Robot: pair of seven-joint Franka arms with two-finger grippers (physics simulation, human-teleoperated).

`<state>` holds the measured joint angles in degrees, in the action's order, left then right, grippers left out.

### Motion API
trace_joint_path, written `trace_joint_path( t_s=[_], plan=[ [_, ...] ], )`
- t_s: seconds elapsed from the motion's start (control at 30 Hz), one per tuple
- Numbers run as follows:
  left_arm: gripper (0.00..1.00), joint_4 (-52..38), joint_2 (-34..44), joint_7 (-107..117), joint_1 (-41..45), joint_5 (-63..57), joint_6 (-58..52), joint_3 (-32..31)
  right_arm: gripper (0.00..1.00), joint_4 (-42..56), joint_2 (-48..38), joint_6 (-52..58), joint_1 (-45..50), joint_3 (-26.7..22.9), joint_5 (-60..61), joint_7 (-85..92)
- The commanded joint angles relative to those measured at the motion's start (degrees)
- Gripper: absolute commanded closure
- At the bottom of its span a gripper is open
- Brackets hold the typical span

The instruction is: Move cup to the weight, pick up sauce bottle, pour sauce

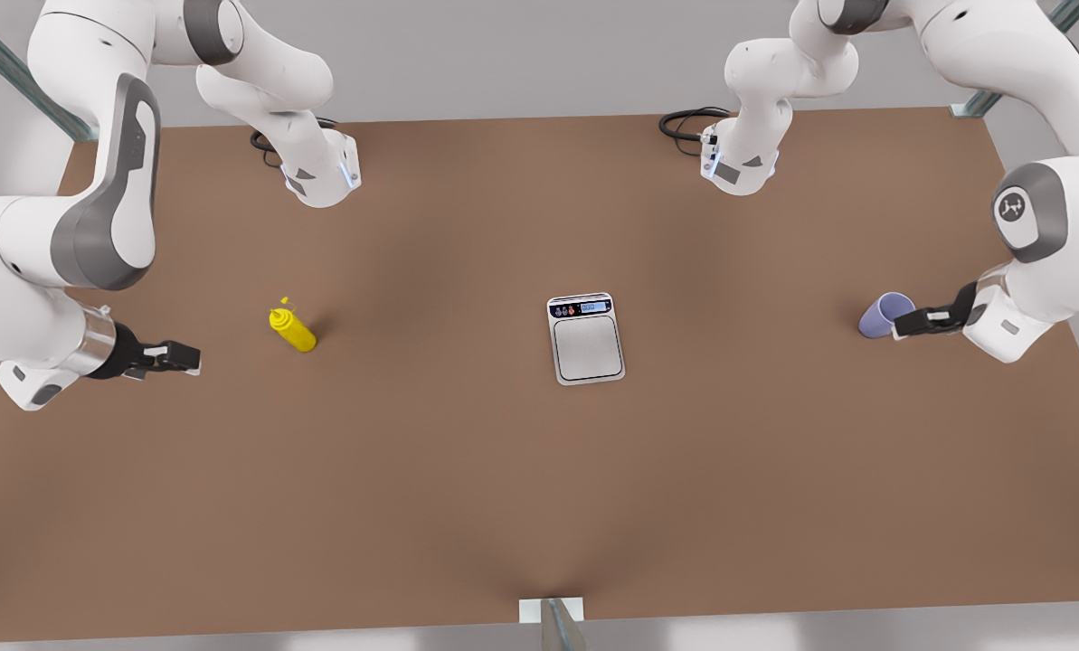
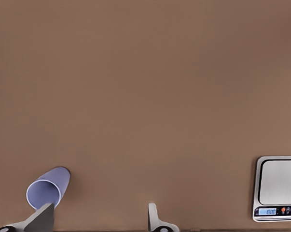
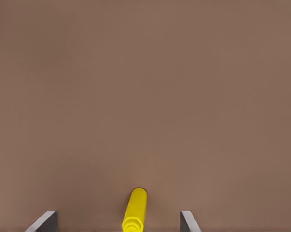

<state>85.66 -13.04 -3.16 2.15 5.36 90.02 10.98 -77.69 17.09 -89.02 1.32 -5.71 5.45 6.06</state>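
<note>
On a brown tabletop, the left gripper is spread open beside the cup, the right gripper spread open near the sauce bottle, the weight between them.

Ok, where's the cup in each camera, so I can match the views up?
Front view: the cup stands on the table at the front view's right, just ahead of the left gripper, whose fingers are open.
Left wrist view: the cup sits close to one fingertip.
Right wrist view: the cup is not in it; the sauce bottle is.
Shared landmark: the scale, in the front and left wrist views.
</note>
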Motion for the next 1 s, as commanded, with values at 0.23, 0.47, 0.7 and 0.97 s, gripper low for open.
trace_joint_path(
  t_s=[0.23, 0.47, 0.7, 0.97],
  plan=[
    [0.00, 10.5, 1.1, -0.1, 0.0, -3.1, 7.9, 1.7, 0.00, -5.8, -0.2, -4.9, -2.1, 0.1, -0.1, 34.3],
    [0.00, 36.3, 5.4, -0.3, 0.1, -4.6, 34.5, 4.7, 0.00, -26.0, -5.5, -19.4, -7.1, 0.1, 1.5, 63.3],
    [0.00, 44.1, 4.4, -1.8, 0.0, -6.5, 45.6, 5.5, 0.00, -40.8, -7.4, -24.6, -17.0, 0.0, 17.0, 94.2],
    [0.00, 45.7, 1.6, -5.1, 0.0, -6.5, 48.9, 7.6, 0.00, -51.9, -1.6, -20.7, -31.8, -0.1, 37.9, 132.2]
  ],
)
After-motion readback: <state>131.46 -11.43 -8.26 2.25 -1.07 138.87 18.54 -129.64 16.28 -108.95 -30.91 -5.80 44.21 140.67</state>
